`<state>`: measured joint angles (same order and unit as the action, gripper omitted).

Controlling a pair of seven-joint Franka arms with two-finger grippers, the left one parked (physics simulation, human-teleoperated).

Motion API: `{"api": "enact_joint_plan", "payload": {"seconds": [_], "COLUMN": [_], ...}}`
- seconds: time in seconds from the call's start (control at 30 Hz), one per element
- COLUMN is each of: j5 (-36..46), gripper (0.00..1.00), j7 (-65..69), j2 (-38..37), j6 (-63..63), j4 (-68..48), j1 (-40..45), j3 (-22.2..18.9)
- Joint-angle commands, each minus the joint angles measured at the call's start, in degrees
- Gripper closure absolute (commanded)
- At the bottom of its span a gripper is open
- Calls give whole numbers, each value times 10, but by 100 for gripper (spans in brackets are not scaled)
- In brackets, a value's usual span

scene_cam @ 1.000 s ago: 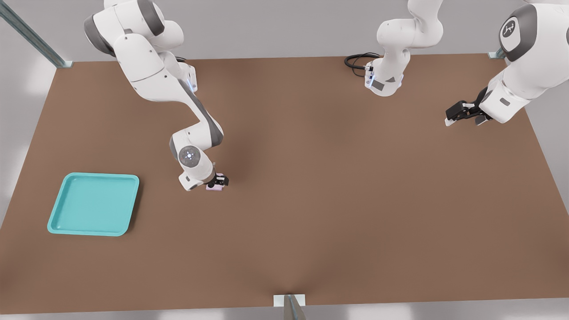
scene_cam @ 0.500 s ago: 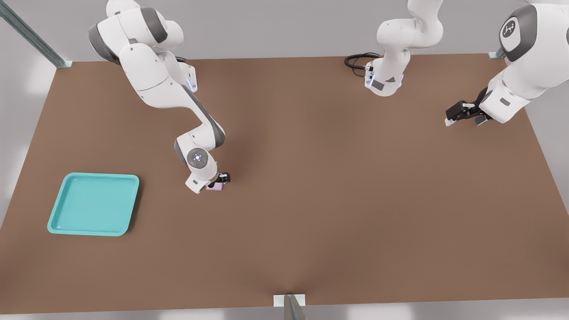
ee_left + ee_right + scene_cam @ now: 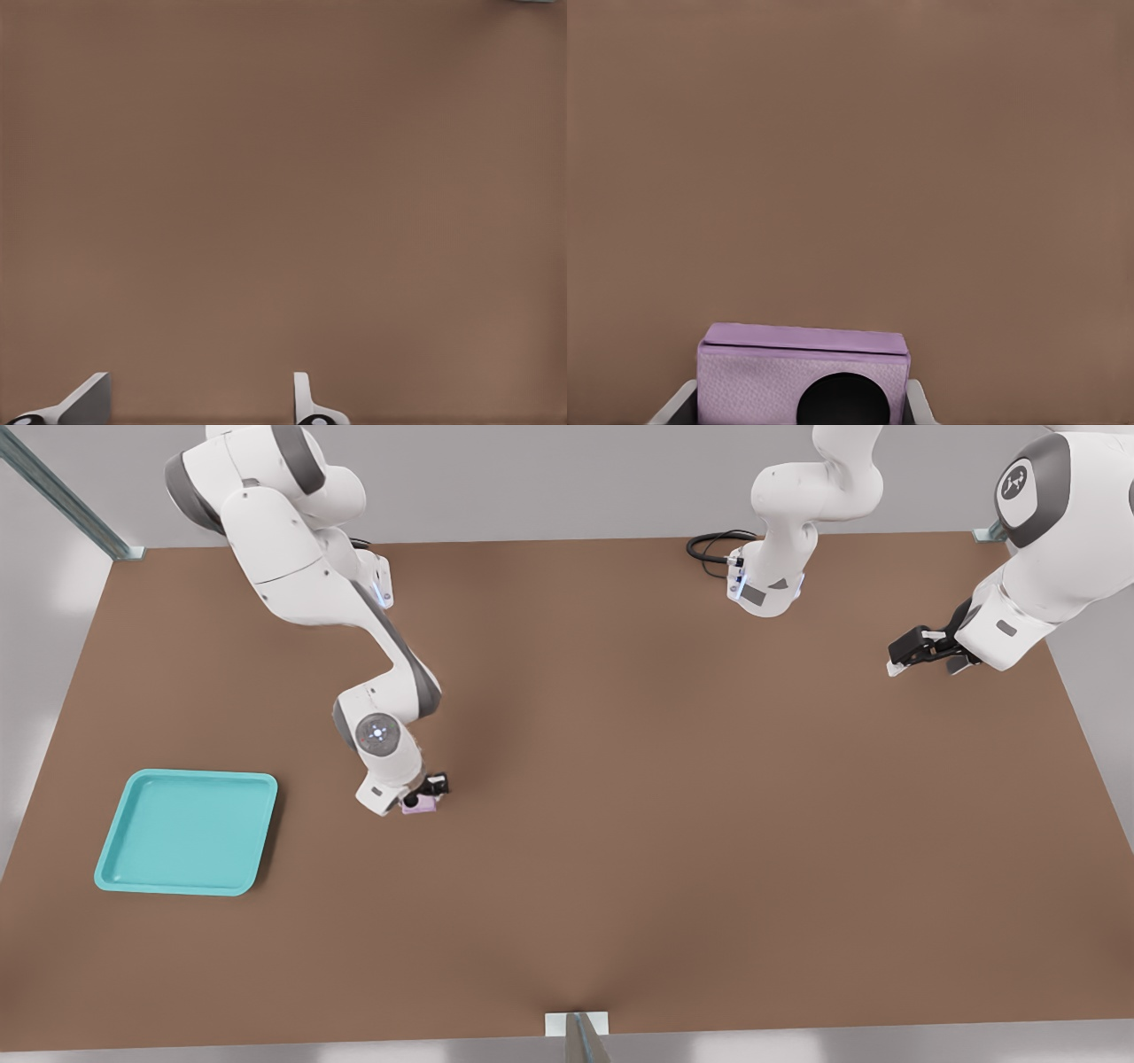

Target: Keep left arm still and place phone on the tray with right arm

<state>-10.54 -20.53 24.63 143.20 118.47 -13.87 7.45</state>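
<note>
A: What had moved since the earlier frame?
B: In the front view the gripper (image 3: 423, 795) had drifted slightly toward the tray (image 3: 115, 868), well apart on the tabletop (image 3: 664, 824).
A: Wrist view?
B: Fingers clamped the phone (image 3: 803, 372); it needed carrying level, clearing the rim

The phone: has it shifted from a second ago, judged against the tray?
Yes. The phone, clamped in the right arm's claw, has moved slightly toward the turquoise tray, to the front view's left.
</note>
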Motion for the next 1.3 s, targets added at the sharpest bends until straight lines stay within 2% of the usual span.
{"api": "enact_joint_plan", "payload": {"seconds": [0.0, 0.17, 0.37, 0.57, 0.6, 0.63, 0.73, 0.77, 0.8, 0.83, 0.87, 0.93, 0.97, 1.0, 1.03, 1.07, 1.13, 1.27], "j5": [-1, 0, 1, 2, 3, 3, 18, 18, 20, 19, 18, 17, 18, 21, 66, 68, 70, 84], "gripper": [19, 19, 19, 18, 7, 0, 0, 0, 0, 0, 0, 0, 0, 0, 0, 0, 0, 0], "j7": [48, 182, 399, 494, 496, 494, 495, 496, 487, 467, 400, 312, 268, 241, 223, 215, 191, 195], "j2": [-16, -25, -1, 44, 47, 47, 43, 34, -8, -23, -22, -34, -62, -98, -148, -187, -165, -166], "j6": [-54, -54, -49, -25, -24, -24, -27, -34, -58, -118, -266, -381, -438, -458, -493, -507, -535, -544], "j4": [-9, -23, -59, -59, -59, -65, -77, -98, -112, -160, -273, -352, -388, -390, -378, -352, -390, -382], "j1": [14, 125, 290, 364, 365, 367, 366, 366, 367, 368, 360, 359, 316, 178, 77, 75, 75, 69], "j3": [-1, -1, -1, -1, -1, -1, 3, 10, 25, 49, 97, 176, 156, 3, -103, -103, -103, -110]}}
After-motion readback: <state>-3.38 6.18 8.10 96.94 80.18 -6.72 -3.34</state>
